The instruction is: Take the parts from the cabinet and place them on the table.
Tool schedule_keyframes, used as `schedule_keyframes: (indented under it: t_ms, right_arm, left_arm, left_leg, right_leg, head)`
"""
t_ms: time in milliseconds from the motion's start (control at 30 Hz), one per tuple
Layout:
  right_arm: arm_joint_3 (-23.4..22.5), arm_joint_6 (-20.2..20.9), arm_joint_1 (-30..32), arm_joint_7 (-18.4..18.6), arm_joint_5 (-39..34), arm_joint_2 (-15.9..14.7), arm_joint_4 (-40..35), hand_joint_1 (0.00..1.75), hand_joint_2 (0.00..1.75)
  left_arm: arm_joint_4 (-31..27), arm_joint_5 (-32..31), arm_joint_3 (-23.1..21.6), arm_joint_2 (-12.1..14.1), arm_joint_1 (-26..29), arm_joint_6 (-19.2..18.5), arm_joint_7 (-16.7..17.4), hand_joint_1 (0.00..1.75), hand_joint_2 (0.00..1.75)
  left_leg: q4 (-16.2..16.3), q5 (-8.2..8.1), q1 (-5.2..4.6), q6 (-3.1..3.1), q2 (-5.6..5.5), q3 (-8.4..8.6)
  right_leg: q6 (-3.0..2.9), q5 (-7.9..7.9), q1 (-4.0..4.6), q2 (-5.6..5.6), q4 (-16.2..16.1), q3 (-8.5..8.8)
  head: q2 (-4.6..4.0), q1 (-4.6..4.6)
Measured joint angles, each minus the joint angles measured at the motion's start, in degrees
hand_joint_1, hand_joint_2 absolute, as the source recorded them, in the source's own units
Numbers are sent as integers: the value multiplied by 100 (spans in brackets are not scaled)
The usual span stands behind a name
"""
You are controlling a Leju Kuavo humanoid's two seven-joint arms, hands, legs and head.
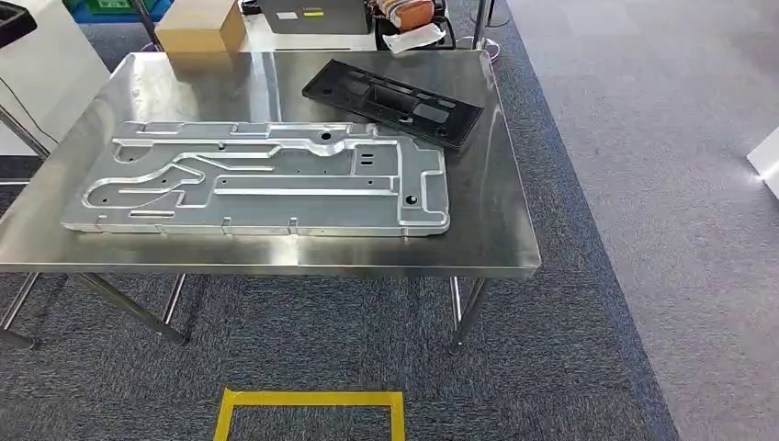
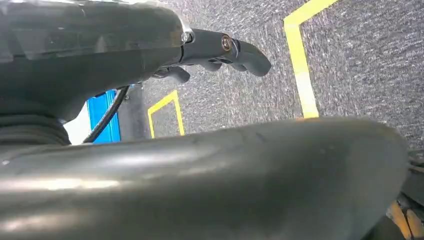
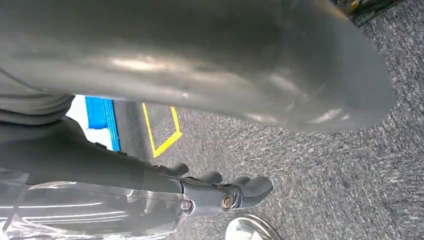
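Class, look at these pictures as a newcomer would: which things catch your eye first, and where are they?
The large silver machined metal plate lies flat across the near half of the shiny steel table. Behind it, toward the far right corner, a long black plastic panel lies at an angle. On the grey carpet in front of the table, a yellow tape outline stands out.

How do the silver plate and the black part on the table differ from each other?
The silver metal plate is shiny, while the black part is dark and matte. The silver plate is clearly larger. It lies along the table's front edge, while the black part lies angled at the far right corner. Both lie flat.
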Motion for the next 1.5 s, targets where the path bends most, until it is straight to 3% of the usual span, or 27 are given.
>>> schedule_keyframes:
  t_ms: [600,733,767,800,833,900,933,967,1000,1067,1100,1133,1167,1267,1300,1333,1400,1433,1467,1500]
  right_arm:
    - [59,92,-4,0,105,2,0,0,0]
    - [61,94,-5,-7,105,11,0,0,0]
    - [61,94,-4,-7,105,9,0,0,0]
    - [61,94,1,-7,109,0,0,0,0]
    - [61,94,2,-4,120,-7,0,0,0]
    - [61,94,8,-2,136,-9,0,0,0]
    - [61,94,11,4,142,-9,0,0,0]
    - [61,94,17,9,144,-9,0,0,0]
    - [61,94,19,13,149,-9,0,0,0]
    - [63,94,13,13,153,-35,0,0,0]
    - [61,100,4,13,157,-33,0,0,0]
    - [65,109,2,15,157,-13,0,0,0]
    - [68,109,-3,15,157,-13,0,0,0]
    - [77,109,11,22,177,-24,0,0,0]
    - [81,111,-3,22,181,-26,0,0,0]
    - [81,120,-7,22,188,-26,0,0,0]
    - [83,162,-4,22,188,-26,0,0,0]
    - [83,177,-3,22,188,-24,0,0,0]
    - [83,179,-3,22,190,-24,0,0,0]
    - [83,179,-3,22,192,-24,0,0,0]
  left_arm:
    - [0,22,0,-9,4,-20,87,0,0]
    - [0,9,0,-9,3,-37,129,0,0]
    - [0,9,0,-20,0,-39,129,0,0]
    - [-2,9,0,-39,-7,-44,129,0,0]
    - [-2,11,0,-57,-12,-44,129,0,0]
    - [0,13,0,-57,-5,-44,131,0,0]
    - [0,15,0,-59,-2,-44,138,0,0]
    - [0,20,0,-63,2,-48,140,0,0]
    - [0,22,0,-70,2,-55,144,0,0]
    - [0,24,0,-85,2,-61,155,0,0]
    - [0,33,0,-85,0,-61,164,0,0]
    - [0,37,0,-76,-5,-57,171,0,0]
    - [0,37,0,-77,-7,-57,173,0,0]
    - [0,46,0,-79,3,-57,188,0,0]
    - [0,48,0,-79,5,-57,195,0,0]
    - [0,50,0,-79,4,-57,206,0,0]
    - [0,55,0,-79,3,-52,221,0,0]
    - [0,55,0,-79,2,-50,223,0,0]
    - [0,55,0,-79,6,-42,227,0,0]
    - [0,55,-2,-79,8,-39,232,0,0]
  left_leg:
    - [5,-2,-3,2,0,-2]
    - [17,21,-36,153,-4,-24]
    - [-171,139,31,186,1,52]
    - [-278,199,38,182,26,100]
    - [-308,232,41,226,29,91]
    - [-288,243,43,214,33,29]
    - [-263,246,43,209,36,-3]
    - [-227,247,48,202,36,-34]
    - [-181,239,66,180,35,-65]
    - [-23,186,131,91,30,-141]
    - [90,140,144,22,29,-194]
    - [180,99,78,-42,24,-247]
    - [211,99,86,-78,17,-265]
    - [204,162,130,-175,12,-279]
    - [271,22,143,-196,-34,-308]
    - [514,-257,143,-194,-67,-395]
    - [1413,-842,129,-190,-122,-710]
    - [1786,-1018,129,-177,-130,-815]
    - [1942,-1064,124,-151,-131,-811]
    - [1813,-994,110,-111,-134,-672]
  right_leg:
    - [3,3,-15,0,-2,0]
    - [96,77,-49,-10,-75,18]
    - [108,61,-25,-2,-91,50]
    - [119,-18,-42,10,-29,23]
    - [119,-235,-45,29,214,-95]
    - [164,-701,-70,46,1093,-493]
    - [195,-824,-87,48,1468,-656]
    - [216,-798,-108,46,1578,-701]
    - [248,-636,-136,44,1402,-601]
    - [324,-151,-196,21,430,-76]
    - [366,-166,-222,-14,52,93]
    - [304,-175,-156,39,129,41]
    - [181,-179,-171,77,192,3]
    - [35,-109,-145,79,196,-72]
    - [-21,-73,-152,70,189,-90]
    - [-64,-39,-144,71,189,-138]
    - [-103,36,-99,74,191,-250]
    - [-114,76,-71,75,195,-309]
    - [-121,117,-43,79,199,-367]
    - [-121,158,-20,86,201,-418]
  head:
    - [0,0]
    - [0,0]
    - [0,0]
    - [0,2]
    - [0,2]
    - [0,0]
    - [0,2]
    - [0,0]
    - [0,0]
    - [0,0]
    - [0,2]
    - [0,2]
    - [0,-2]
    - [0,-2]
    - [0,-2]
    - [0,-2]
    - [0,-2]
    - [0,-2]
    - [0,-2]
    - [0,-2]
